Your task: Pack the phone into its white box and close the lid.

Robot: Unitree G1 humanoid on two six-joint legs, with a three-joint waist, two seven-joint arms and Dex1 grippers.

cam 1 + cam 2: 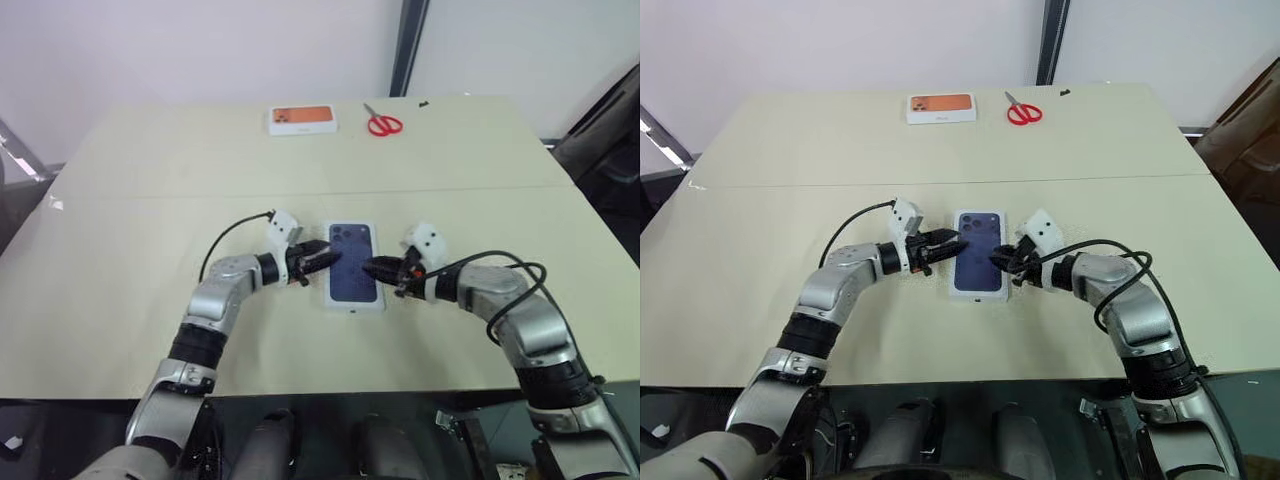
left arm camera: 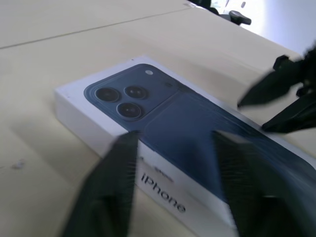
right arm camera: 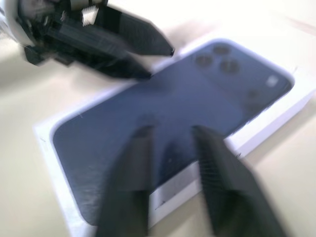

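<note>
Near the middle of the desk (image 1: 120,300), the lid (image 1: 354,264) sits on the white box (image 2: 94,127), its printed dark blue phone picture facing up and its long axis running from near to far. You cannot see the phone itself; by the look of things it lies inside the closed box, but that is a judgement. Your left pincer (image 1: 322,257) hovers at the lid's left edge and your right pincer (image 1: 372,268) at its right edge, tips pointing at each other across the box. Both have their fingers spread apart with nothing between them: the left wrist view shows two black fingers (image 2: 111,182) parted over the box side, the right wrist view the same over the lid's top.

The task looks nearly done, so your step now is to check the seat and get clear. Look along the side wall for an even seam all round; from here the lid seems level, though the far end is hard to judge. If a corner stands proud, press it straight down with a fingertip, not sideways, or the light box will slide. Draw both arms back and apart without brushing the edges. Well away at the far side lie an orange-topped box (image 1: 302,119) and red scissors (image 1: 382,122); leave them alone
</note>
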